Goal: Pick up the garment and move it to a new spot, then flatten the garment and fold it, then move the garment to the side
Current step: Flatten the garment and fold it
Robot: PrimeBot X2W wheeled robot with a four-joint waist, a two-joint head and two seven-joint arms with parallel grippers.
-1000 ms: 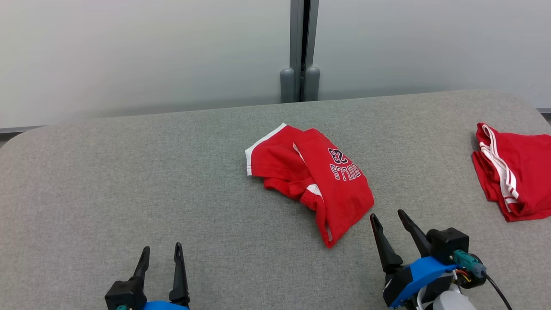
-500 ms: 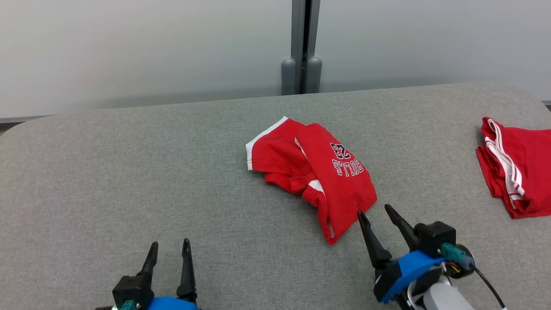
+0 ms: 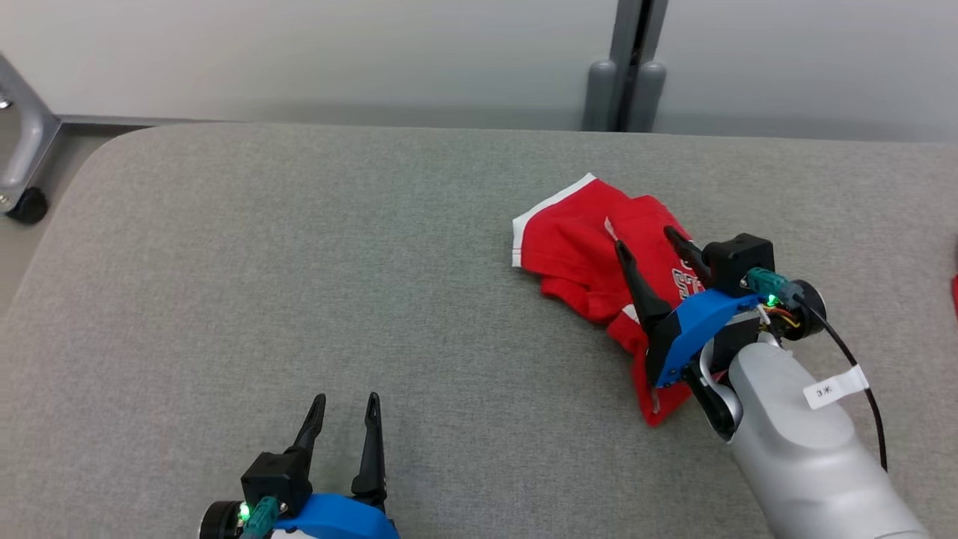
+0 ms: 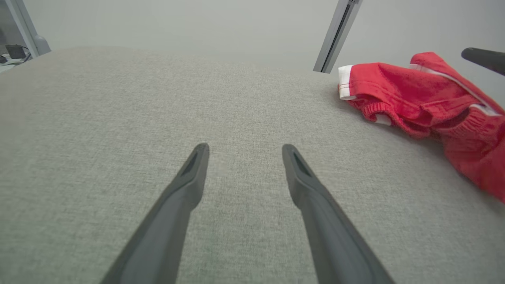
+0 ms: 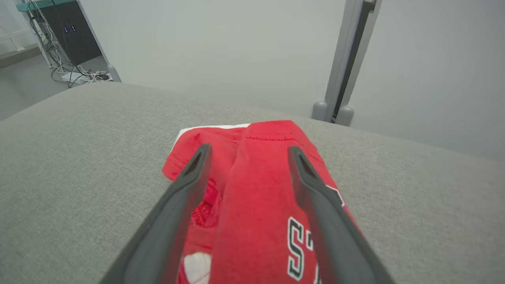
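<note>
The crumpled red cloth garment with white trim [image 3: 572, 247] lies right of middle on the grey fabric table [image 3: 299, 262]. The right gripper [image 3: 644, 237] hangs over it, jaws wide apart and empty. The left gripper [image 3: 346, 397], bottom left, is open too. I think this is the pick-up step. Next, dip down and pinch the cloth.

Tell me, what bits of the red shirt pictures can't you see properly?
- Lettering on the crumpled red cloth garment with white trim: in the head view the open right pincer and its blue mount cover most; the right wrist view's bottom edge cuts it off.
- Red sliver at the head view's right edge: cut off, unidentifiable.
- White paper tag on the silver forearm: print too small to read.
</note>
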